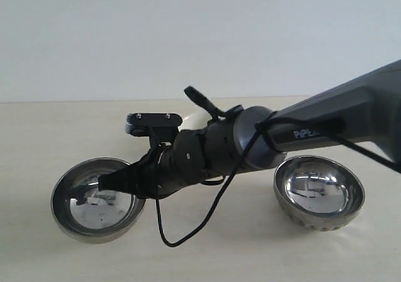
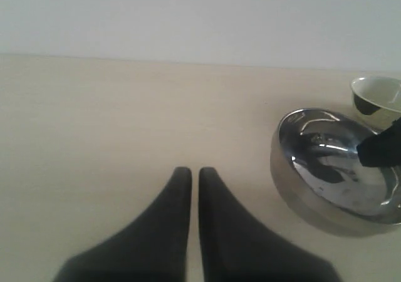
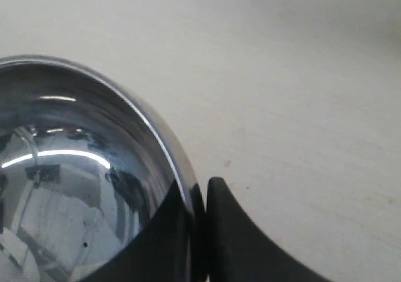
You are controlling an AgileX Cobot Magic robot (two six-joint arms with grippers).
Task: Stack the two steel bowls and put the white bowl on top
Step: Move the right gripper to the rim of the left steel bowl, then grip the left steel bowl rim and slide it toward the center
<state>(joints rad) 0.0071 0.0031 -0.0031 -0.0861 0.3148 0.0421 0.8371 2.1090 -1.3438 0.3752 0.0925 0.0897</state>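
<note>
— Where is the right gripper (image 1: 108, 183)?
— It is across the middle, at the smooth steel bowl (image 1: 97, 200) on the left part of the table (image 1: 250, 260). One finger (image 3: 166, 241) is inside the bowl and the other is outside. The thin wall of the rim is pinched between them, so this gripper is closed on the rim.
— Is the bowl lifted?
— I cannot tell for sure. From where I stand it seems to sit on the table.
— And the left gripper (image 2: 195, 175)?
— It hangs over bare table. Its two fingers are pressed together with only a very thin gap, and they hold nothing. The smooth steel bowl is near it, off to one side.
— Where are the other bowls?
— The ribbed steel bowl (image 1: 319, 193) stands upright alone on the right part of the table, well apart from the smooth one. The white bowl (image 2: 376, 97) stands upright just behind the smooth steel bowl, close to its rim. From the front the dark arm hides most of it. All three bowls are separate and not yet stacked.
— Anything else?
— A black cable (image 1: 164, 232) hangs from the right arm in a loop down to the table, between the two steel bowls.
</note>
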